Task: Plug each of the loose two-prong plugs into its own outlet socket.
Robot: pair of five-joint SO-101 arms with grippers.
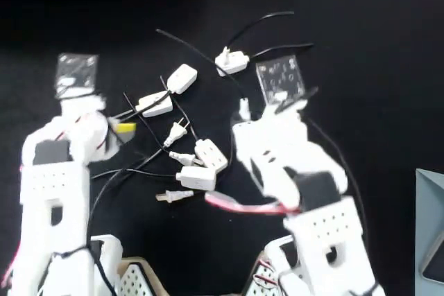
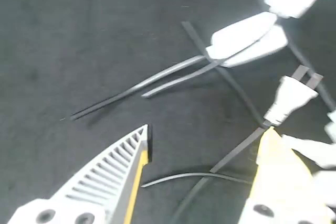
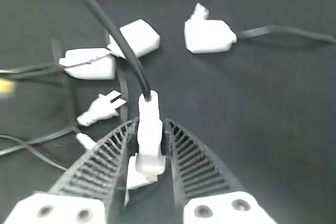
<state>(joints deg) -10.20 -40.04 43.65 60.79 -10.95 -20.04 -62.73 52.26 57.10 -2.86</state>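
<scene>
Several white outlet sockets and loose two-prong plugs with black cords lie on the black table between the arms. My right gripper [image 3: 150, 125] is shut on a white plug [image 3: 148, 135], its black cord running off toward the sockets [image 3: 209, 35]. In the high view this gripper [image 1: 244, 116] sits right of the pile, below one socket [image 1: 232, 61]. My left gripper [image 2: 207, 132] is open, hanging over the cords near a loose plug [image 2: 289, 95] and a socket [image 2: 247, 35]. In the high view it [image 1: 118, 129] is left of a socket [image 1: 154, 104]. Another plug [image 1: 173, 197] lies nearer the front.
A grey-blue container [image 1: 430, 230] stands at the right edge. Black cords [image 1: 132, 164] trail from the pile toward the left arm's base. A red cable [image 1: 239, 204] hangs by the right arm. Two more sockets [image 1: 201, 168] lie together mid-table.
</scene>
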